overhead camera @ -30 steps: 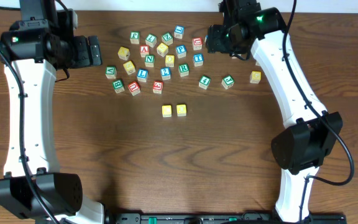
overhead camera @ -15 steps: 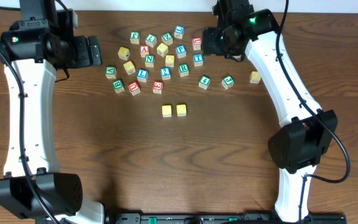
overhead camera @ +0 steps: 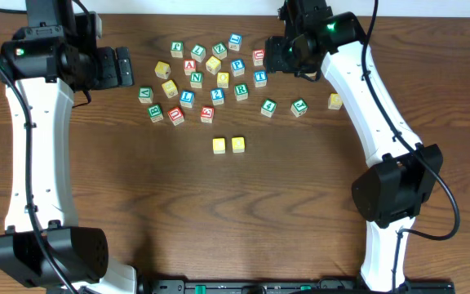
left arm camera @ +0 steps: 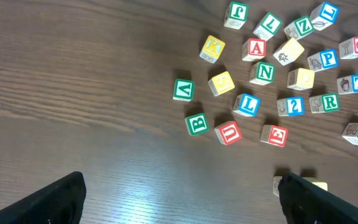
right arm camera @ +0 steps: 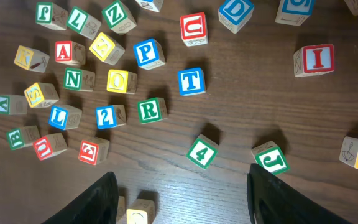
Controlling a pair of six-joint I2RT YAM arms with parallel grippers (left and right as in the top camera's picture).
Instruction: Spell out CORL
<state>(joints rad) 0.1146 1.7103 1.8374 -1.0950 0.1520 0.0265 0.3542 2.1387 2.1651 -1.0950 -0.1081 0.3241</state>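
My right gripper (right arm camera: pixel 185 199) hangs released above the dark wooden table (overhead camera: pixel 300 204), fingers (right arm camera: pixel 101 199) spread wide with nothing between them. The small white-faced wooden cube with the green R (right arm camera: pixel 151 110) lies ahead of the gap, a little toward the finger on the picture's left and clear of both. The white-faced wooden cube with the blue L (right arm camera: pixel 58 116) sits farther out on that side. The pair of yellow-topped wooden cubes (overhead camera: pixel 219 145) stands side by side near the table's middle, apart from the cluster; in the right wrist view it shows at the bottom edge, just beside that same finger. The right arm stretches from its base at the near right up to the cluster's far right corner. My left gripper (left arm camera: pixel 185 205) is fully released and empty, its arm reaching up the left side with the wrist turned toward the cluster.
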